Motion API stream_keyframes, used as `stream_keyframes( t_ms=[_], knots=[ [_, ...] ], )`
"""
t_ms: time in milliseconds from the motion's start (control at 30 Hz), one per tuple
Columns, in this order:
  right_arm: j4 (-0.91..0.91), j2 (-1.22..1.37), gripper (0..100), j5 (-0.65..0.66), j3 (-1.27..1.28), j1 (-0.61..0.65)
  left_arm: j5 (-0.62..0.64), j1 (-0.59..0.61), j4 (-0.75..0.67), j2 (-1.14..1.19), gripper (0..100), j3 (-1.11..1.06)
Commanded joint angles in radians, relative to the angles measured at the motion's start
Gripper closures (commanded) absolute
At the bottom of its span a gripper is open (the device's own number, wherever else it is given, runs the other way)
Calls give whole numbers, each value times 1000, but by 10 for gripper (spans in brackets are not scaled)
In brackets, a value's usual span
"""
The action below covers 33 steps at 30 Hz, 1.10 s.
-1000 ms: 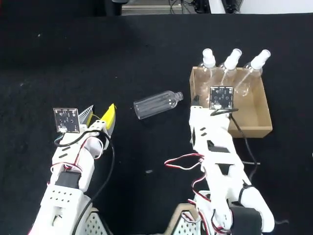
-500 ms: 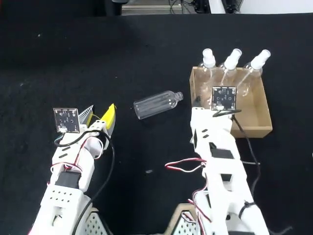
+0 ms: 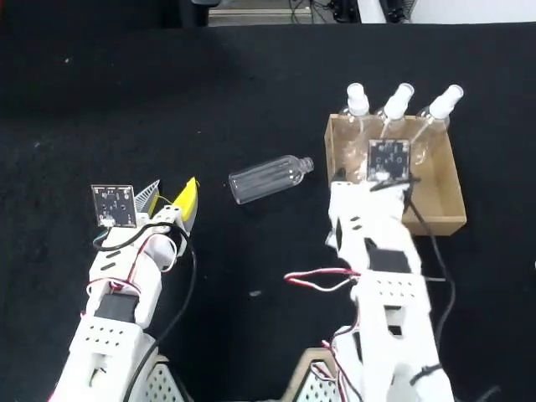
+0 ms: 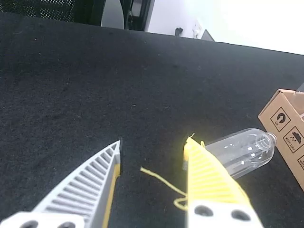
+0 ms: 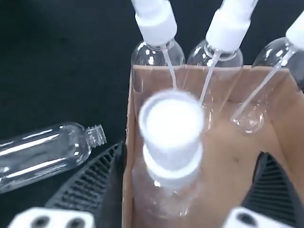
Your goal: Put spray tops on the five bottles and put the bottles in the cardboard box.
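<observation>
Left hand [image 3: 173,186]: fingers wide apart, holding nothing, low over the black surface [image 3: 251,84]. Just beyond it, an uncapped bottle [image 3: 270,178] lies on its side, neck toward the cardboard box [image 3: 435,224]. Right hand [image 5: 190,152]: fingers wide apart, gripping nothing, straddling a capped spray bottle [image 5: 171,137] upright in the box. One finger is outside the box wall. Three more capped bottles [image 3: 394,117] line the far wall.

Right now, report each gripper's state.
Left gripper: open, empty.
Right gripper: open, either side of a spray-topped bottle in the cardboard box.
</observation>
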<state>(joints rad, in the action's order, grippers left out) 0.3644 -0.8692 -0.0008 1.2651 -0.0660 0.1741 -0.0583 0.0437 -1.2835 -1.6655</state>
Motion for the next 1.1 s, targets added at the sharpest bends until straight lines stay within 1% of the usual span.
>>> stream_keyframes(
  t_ms=[0, 100, 200, 333, 433, 500, 567, 633, 700, 767, 833, 900, 967, 1067],
  knots=[
    [219, -68, 627, -3, -162, 12, 8, -12, -23, -5, 798, 4],
    [350, -97, 627, -11, -239, 14, 8, -12, -23, -5, 798, 4],
    [453, -136, 627, -61, -302, 8, 8, -12, -23, -5, 798, 2],
    [586, -205, 628, -74, -351, 8, 8, -12, -15, -5, 798, 4],
    [675, -259, 633, -72, -364, 6, -38, -13, -14, 3, 799, 7],
    [738, -298, 666, -66, -372, 6, -64, -13, 8, 0, 800, 13],
    [806, -341, 709, -64, -389, 6, -78, -13, 100, -2, 800, 67],
    [879, -381, 739, -61, -414, 6, -81, -12, 241, 5, 798, 157],
    [918, -406, 747, -5, -426, 6, -81, -13, 373, 5, 798, 248],
    [925, -420, 747, 84, -412, 20, -83, -8, 473, 6, 797, 329],
    [922, -426, 747, 187, -361, 69, -100, -7, 537, 6, 797, 394],
    [927, -429, 747, 245, -292, 147, -152, -15, 572, 8, 797, 433],
    [916, -429, 747, 226, -223, 224, -190, -31, 583, 25, 797, 466],
    [841, -429, 747, 147, -130, 325, -218, -56, 586, 130, 797, 536]
  ],
)
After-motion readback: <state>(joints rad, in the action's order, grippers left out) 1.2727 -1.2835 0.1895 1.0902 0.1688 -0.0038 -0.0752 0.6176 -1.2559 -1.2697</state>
